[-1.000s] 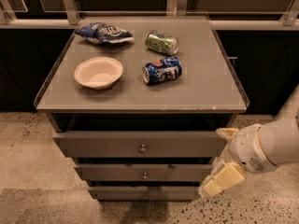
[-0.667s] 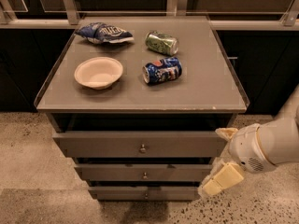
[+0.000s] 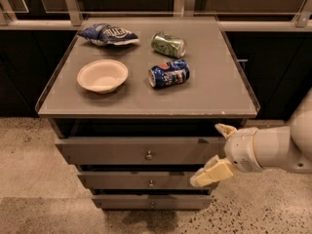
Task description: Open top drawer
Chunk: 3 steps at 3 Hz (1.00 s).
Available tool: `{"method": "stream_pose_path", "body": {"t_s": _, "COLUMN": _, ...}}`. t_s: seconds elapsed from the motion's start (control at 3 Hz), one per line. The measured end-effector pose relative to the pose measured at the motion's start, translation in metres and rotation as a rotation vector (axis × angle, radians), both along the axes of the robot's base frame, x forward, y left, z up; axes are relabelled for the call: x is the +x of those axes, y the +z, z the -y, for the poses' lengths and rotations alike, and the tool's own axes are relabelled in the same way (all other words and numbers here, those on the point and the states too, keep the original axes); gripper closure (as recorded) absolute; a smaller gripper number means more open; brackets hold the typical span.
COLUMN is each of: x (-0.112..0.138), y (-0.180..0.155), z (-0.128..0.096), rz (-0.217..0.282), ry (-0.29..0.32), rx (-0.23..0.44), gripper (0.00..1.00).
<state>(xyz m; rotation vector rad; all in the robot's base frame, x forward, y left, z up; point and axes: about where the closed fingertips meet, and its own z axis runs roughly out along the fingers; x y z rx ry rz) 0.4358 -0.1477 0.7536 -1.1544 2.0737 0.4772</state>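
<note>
The top drawer [image 3: 112, 151] is the widest grey-brown front under the tabletop, with a small round metal knob [image 3: 149, 155] at its centre. A dark gap shows above its top edge. My gripper [image 3: 217, 152] is at the right end of this drawer front, level with it and right of the knob. It is open: one fingertip [image 3: 225, 129] is near the drawer's upper right corner and the other [image 3: 209, 174] is lower, in front of the middle drawer [image 3: 126, 181]. It holds nothing.
On the grey tabletop [image 3: 214, 94] lie a white bowl [image 3: 102, 75], a blue chip bag [image 3: 107, 34], a green can [image 3: 168, 44] and a blue can [image 3: 168, 73]. A third, narrower drawer [image 3: 122, 202] is lowest. Speckled floor surrounds the cabinet.
My gripper has moved a little left and up, closer to the right end of the top drawer front. The drawers and the things on the table have not moved.
</note>
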Motion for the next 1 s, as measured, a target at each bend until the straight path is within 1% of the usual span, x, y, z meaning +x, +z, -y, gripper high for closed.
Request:
{"method": "stream_pose_path", "body": {"t_s": 0.33, "x": 0.024, "y": -0.009, "z": -0.003, "rz": 0.062, "ry": -0.059, "rx": 0.044, "gripper": 0.0}}
{"method": "stream_pose_path", "body": {"t_s": 0.67, "x": 0.026, "y": -0.007, "z": -0.003, "rz": 0.072, "ry": -0.065, "rx": 0.039, "gripper": 0.0}}
{"method": "stream_pose_path", "body": {"t_s": 1.0, "x": 0.027, "y": -0.021, "z": -0.005, "rz": 0.05, "ry": -0.063, "rx": 0.054, "gripper": 0.0}}
